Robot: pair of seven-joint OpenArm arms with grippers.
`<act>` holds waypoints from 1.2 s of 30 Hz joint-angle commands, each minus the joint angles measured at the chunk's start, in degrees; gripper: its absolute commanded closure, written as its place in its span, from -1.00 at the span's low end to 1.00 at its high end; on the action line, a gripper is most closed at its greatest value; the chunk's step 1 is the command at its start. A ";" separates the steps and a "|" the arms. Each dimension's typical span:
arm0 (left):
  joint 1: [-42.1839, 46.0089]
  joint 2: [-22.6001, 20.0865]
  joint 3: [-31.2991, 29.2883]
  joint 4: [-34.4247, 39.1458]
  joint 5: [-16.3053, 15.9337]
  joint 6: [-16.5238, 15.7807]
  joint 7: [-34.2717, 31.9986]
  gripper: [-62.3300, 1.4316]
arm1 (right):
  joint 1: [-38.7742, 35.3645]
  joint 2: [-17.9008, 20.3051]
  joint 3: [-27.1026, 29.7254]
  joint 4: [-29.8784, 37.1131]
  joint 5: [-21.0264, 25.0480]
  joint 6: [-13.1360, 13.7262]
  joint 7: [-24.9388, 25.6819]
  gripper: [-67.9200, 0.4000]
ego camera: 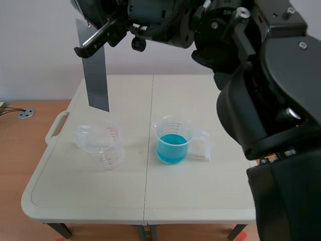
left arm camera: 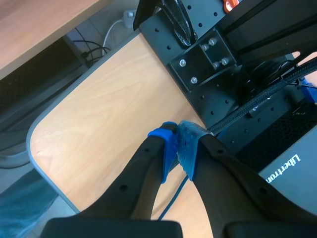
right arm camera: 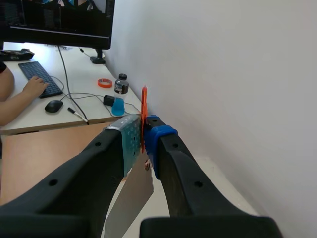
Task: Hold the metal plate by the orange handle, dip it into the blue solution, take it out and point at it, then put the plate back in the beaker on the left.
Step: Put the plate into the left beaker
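Step looks like transport: right jaws are clamped on the orange handle (right arm camera: 144,106), pads (right arm camera: 130,141) either side of it, and the metal plate (ego camera: 96,75) hangs straight down below them.
The plate is high over the desk (ego camera: 200,196), above the clear empty beaker (ego camera: 103,145) at the left and well apart from the beaker of blue solution (ego camera: 173,140) mid-desk.
Can't tell from this whether the dip is done; no blue shows on the plate.

- If not dipped: carry it across to the blue beaker, keep it vertical, lower it inside the rim.
- If dipped: lower it straight into the left beaker.

Plate is a flat, dull grey, narrow strip with a straight lower edge.

Left jaws are closed on nothing, off by the rig frame.
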 commanded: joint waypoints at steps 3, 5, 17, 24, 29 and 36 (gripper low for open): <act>0.48 0.00 -0.20 0.50 -0.15 -0.31 -0.72 0.90 | 2.82 -0.66 -0.72 -2.23 0.44 0.31 1.70 0.94; 0.48 0.00 -0.20 0.50 -0.15 -0.31 -0.72 0.90 | 3.34 -1.14 -1.03 -4.11 0.42 0.31 1.66 0.95; 0.46 0.00 -0.20 0.50 -0.15 -0.31 -0.74 0.90 | 5.07 -2.27 -1.09 -14.73 0.42 0.31 4.66 0.95; 0.46 0.00 -0.20 0.50 -0.15 -0.31 -0.74 0.90 | 5.22 -2.25 -3.10 -19.04 -2.38 0.31 7.50 0.95; 0.46 0.00 -0.20 0.50 -0.15 -0.31 -0.70 0.90 | 5.22 -2.25 -4.04 -21.16 -2.62 0.31 8.31 0.95; 0.48 -0.02 -0.20 0.50 -0.17 -0.31 -0.26 0.90 | 5.20 -2.25 -4.02 -23.67 -3.67 0.31 9.57 0.95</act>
